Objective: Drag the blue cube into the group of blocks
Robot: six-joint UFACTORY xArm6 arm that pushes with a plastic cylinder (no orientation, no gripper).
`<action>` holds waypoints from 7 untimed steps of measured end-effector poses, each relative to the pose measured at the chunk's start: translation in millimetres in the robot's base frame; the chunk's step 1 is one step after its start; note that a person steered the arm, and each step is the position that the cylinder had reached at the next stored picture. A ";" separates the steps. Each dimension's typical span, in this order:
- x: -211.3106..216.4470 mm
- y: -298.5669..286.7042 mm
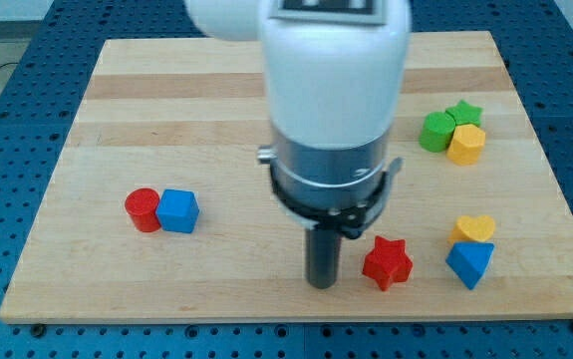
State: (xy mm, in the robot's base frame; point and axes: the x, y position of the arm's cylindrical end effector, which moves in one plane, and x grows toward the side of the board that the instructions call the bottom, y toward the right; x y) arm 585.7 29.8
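The blue cube (178, 210) sits at the view's lower left, touching a red cylinder (143, 209) on its left. My tip (322, 284) rests on the board near the view's bottom centre, well to the right of the blue cube and just left of a red star (387, 262). A group of blocks lies at the view's upper right: a green cylinder (434, 132), a green star (462, 112) and a yellow block (466, 144). A yellow heart (473, 229) and a blue triangular block (470, 262) sit together at the lower right.
The wooden board (117, 120) lies on a blue perforated table (7, 110). The arm's white and grey body (334, 110) hides the board's centre and top middle.
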 end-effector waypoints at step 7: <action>-79.4 -197.4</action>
State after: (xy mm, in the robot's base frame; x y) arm 506.3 -167.6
